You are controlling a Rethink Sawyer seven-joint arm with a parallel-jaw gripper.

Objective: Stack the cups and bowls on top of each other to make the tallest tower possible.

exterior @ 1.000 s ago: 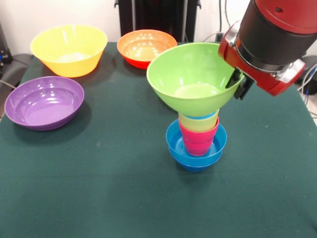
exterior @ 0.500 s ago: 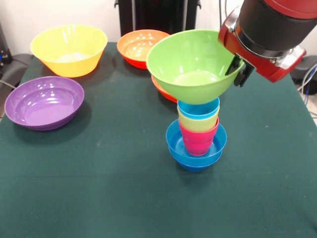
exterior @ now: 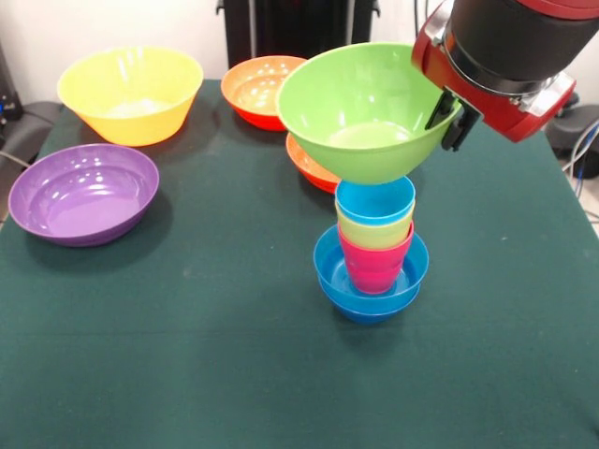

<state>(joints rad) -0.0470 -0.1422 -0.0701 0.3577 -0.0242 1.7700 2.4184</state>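
Lime green bowl (exterior: 365, 112) is rising: a second ago it was sitting down over the cup stack, now its base is hanging just above the light blue cup (exterior: 375, 198), apparently clear of it. Second orange bowl (exterior: 311, 165) is now showing behind it.

Left to right on the green worktop (exterior: 187, 355):
- Purple bowl (exterior: 82, 193) is sitting at the left edge, yellow bowl (exterior: 130, 93) behind it, both well apart from the stack.
- First orange bowl (exterior: 260, 86) is sitting at the far side, centre-left.
- Tower (exterior: 372, 253) is standing centre-right: light blue cup nested in the yellow cup (exterior: 373, 233), that in the pink cup (exterior: 374, 264), all sitting in the small blue bowls (exterior: 370, 281). Looks upright.
- Gripper (exterior: 447, 120) is clamping the lime bowl's right rim, one finger (exterior: 460, 126) showing outside the wall, the other presumably inside. Bowl is tilting slightly away from the held side.

Handling, my read: thin glossy plastic, light, stiff enough, but slippery. A one-sided rim pinch is letting it droop and it could swivel in the pads. Rim is the only practical hold on these bowls; the ribbed cups could be taken the same way, over the lip. Narrow cup top under a wide bowl base means a tippy seat, so it needs centring and a slow release.
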